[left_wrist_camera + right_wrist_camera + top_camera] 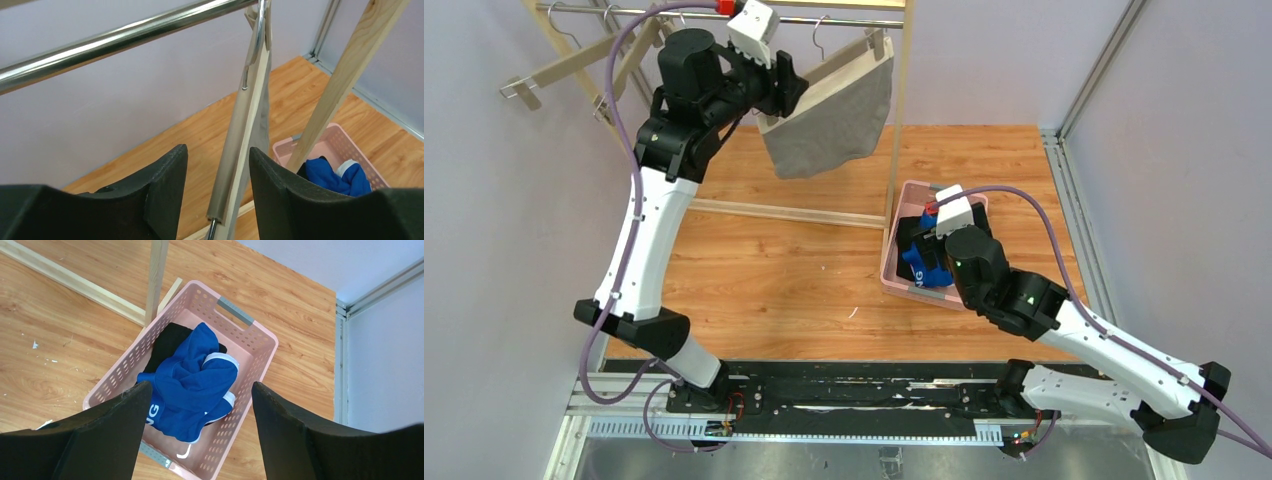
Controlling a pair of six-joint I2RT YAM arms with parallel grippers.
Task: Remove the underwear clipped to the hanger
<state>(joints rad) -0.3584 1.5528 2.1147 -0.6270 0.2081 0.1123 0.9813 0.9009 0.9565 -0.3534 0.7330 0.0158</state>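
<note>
Black fingers [162, 192] of the left gripper [217, 151] are standing spread apart in the left wrist view. The wooden hanger [239, 131] is running down through the gap between them, and neither finger is clearly pressing on it. That hanger is hanging from the metal rail [125, 32] of the wooden rack [340, 80]. The grey briefs [834, 115] are dangling from the hanger, and a clip is gripping them at the right end; the left end is hiding behind the gripper in the top view. Over at the right side of the table [774, 270], the right gripper [201, 386] is hovering with its jaws wide apart and holding nothing, directly above the pink basket [265, 336]. Inside the basket, the blue briefs [192, 390] are lying crumpled, white lettering showing on the waistband. They are lying on top of the black briefs [167, 342], which are peeking out at the far side.
</note>
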